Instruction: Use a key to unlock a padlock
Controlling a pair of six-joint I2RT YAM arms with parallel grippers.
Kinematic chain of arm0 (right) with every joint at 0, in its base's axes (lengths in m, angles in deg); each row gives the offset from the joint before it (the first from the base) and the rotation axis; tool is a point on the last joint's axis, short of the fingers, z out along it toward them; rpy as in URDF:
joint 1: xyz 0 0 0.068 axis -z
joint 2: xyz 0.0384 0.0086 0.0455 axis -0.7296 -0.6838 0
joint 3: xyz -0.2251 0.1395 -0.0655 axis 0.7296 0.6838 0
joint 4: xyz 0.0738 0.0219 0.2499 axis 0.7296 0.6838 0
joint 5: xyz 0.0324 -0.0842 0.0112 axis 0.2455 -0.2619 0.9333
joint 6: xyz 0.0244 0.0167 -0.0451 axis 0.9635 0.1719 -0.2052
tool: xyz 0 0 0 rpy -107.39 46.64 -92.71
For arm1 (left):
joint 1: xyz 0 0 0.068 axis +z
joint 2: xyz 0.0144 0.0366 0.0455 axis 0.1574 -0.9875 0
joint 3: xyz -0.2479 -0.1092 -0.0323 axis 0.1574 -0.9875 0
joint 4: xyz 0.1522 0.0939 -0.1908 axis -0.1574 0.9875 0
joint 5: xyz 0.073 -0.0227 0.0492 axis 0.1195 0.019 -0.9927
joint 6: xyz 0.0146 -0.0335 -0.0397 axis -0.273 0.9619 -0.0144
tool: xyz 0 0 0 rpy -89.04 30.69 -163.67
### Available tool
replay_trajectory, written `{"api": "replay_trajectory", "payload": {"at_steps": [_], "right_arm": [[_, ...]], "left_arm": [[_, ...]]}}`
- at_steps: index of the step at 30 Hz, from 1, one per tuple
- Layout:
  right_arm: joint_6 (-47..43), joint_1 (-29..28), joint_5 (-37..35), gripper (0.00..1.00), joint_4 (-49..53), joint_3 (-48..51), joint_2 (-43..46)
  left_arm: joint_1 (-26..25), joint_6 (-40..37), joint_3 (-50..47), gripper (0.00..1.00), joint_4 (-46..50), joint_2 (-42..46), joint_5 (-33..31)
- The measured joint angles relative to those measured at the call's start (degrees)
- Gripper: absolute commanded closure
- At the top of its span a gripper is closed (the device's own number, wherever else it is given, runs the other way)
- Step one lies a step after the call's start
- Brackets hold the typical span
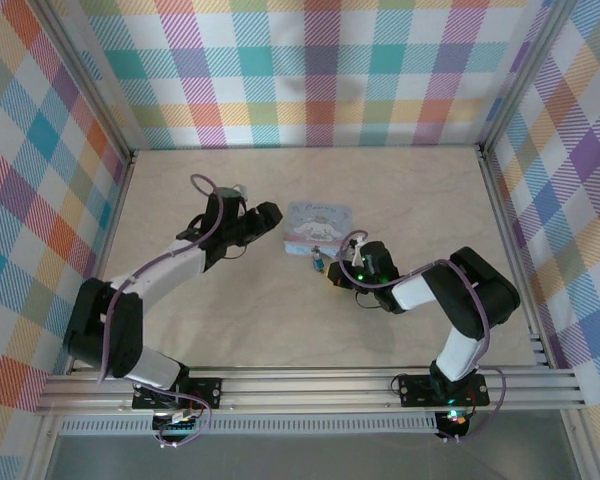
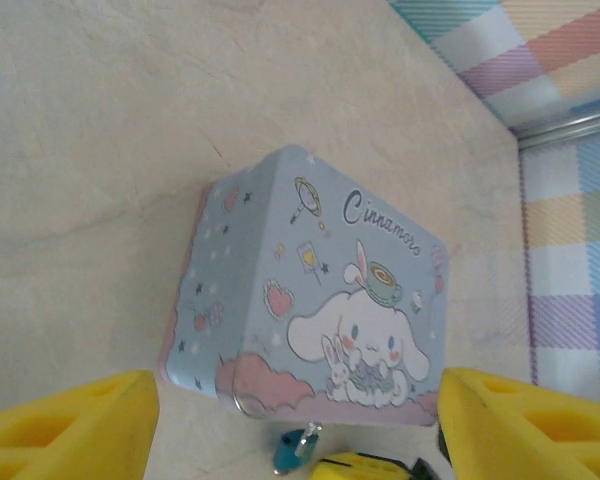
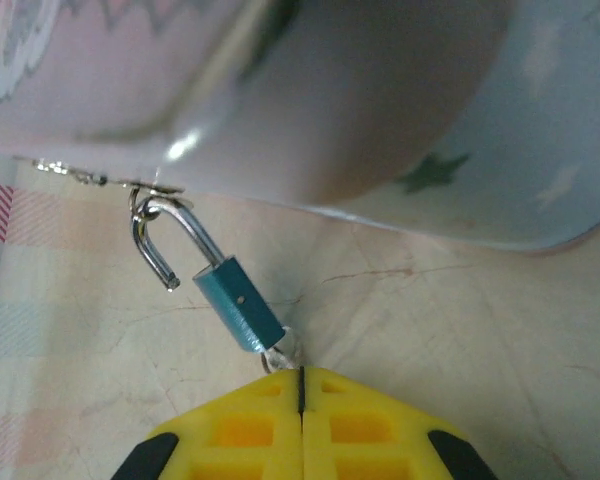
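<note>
Tin box (image 1: 318, 222) mid-table, lid down, contents hidden. Teal padlock (image 3: 238, 302) hooked on its clasp at 6 o'clock, shackle swung open. Right gripper (image 3: 300, 378) closed at the padlock's base, pinching the key (image 3: 280, 352). Left gripper (image 2: 298, 420) at the tin's 9 o'clock, spread wide, holding nothing.

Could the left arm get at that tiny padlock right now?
Probably not easily: the right gripper sits shut against the padlock, the box is beside it, and the left gripper faces the box.
</note>
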Motion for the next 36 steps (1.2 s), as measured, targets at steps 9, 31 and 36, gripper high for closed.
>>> {"api": "replay_trajectory", "payload": {"at_steps": [9, 31, 36], "right_arm": [[-5.4, 0.3, -2.0, 0.63, 5.2, 0.5, 8.2], [-18.1, 7.3, 4.5, 0.60, 15.9, -12.4, -0.2], [-20.1, 7.6, 5.0, 0.54, 15.7, -13.1, -1.0]], "left_arm": [[0.0, -7.0, 9.1, 0.25, 3.3, -11.9, 4.8], [-2.5, -10.6, 5.1, 0.33, 2.0, -15.5, 4.3], [-4.4, -8.7, -0.5, 0.33, 0.6, -11.1, 3.5]]}}
